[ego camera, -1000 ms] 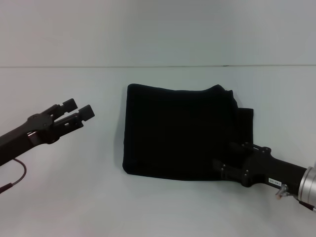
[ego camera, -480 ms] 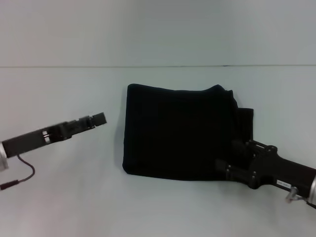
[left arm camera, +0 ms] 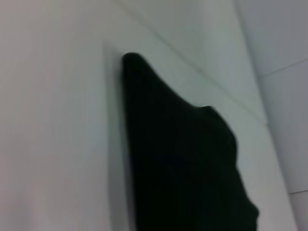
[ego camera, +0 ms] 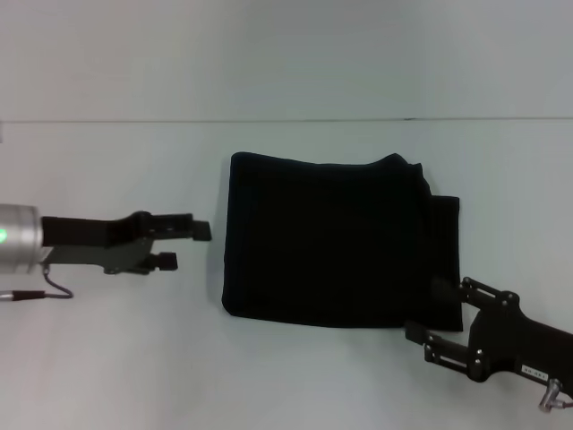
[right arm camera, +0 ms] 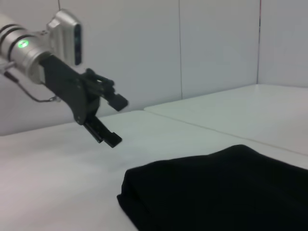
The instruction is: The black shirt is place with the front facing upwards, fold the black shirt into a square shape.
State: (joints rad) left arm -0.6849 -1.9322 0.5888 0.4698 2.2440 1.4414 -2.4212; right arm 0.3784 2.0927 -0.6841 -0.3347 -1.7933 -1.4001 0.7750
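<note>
The black shirt (ego camera: 331,242) lies folded into a rough square on the white table, plain black side up, with a narrower layer sticking out on its right. It also shows in the left wrist view as the shirt (left arm camera: 187,163) and in the right wrist view as the shirt (right arm camera: 216,192). My left gripper (ego camera: 184,245) hovers just left of the shirt's left edge, open and holding nothing. The right wrist view shows the same left gripper (right arm camera: 119,121) with its fingers spread. My right gripper (ego camera: 426,310) is at the shirt's near right corner, open.
The white table (ego camera: 107,358) runs back to a pale wall, with the far edge line (ego camera: 286,120) behind the shirt. Nothing else lies on it.
The left gripper has turned and moved right, close to the shirt's left edge. The right gripper has pulled back towards the near right, off the shirt's lower right part.
</note>
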